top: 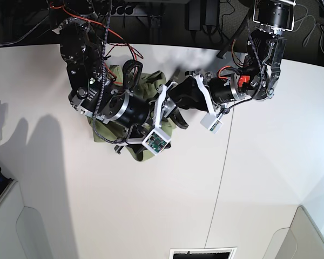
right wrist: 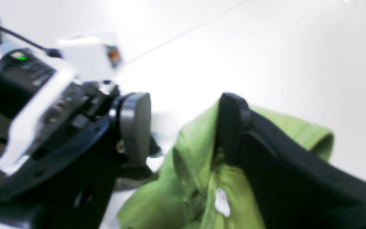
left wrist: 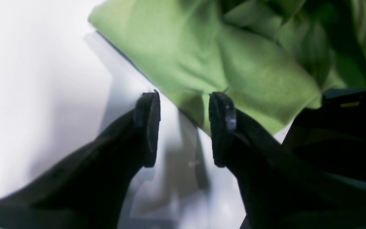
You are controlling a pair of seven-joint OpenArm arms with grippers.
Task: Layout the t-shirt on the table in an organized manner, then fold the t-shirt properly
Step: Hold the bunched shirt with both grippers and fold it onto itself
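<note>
The olive-green t-shirt (top: pixel 103 133) lies bunched and wrinkled on the white table (top: pixel 151 205), mostly hidden under both arms in the base view. My left gripper (left wrist: pixel 184 98) is open, its tips at a straight edge of the t-shirt (left wrist: pixel 233 63), with bare table below. It shows in the base view (top: pixel 171 97) coming in from the right. My right gripper (right wrist: pixel 183 127) is open over a crumpled heap of the t-shirt (right wrist: pixel 199 178), with fabric lying against its right finger (right wrist: pixel 233 127). It sits close beside the left gripper in the base view (top: pixel 173 120).
A thin dark seam (top: pixel 222 162) runs across the table right of the shirt. Cables (top: pixel 124 38) hang along the dark far edge. Grey shapes sit at the front left corner (top: pixel 11 226) and front right corner (top: pixel 308 232). The left arm's white camera (right wrist: pixel 87 54) is near my right gripper.
</note>
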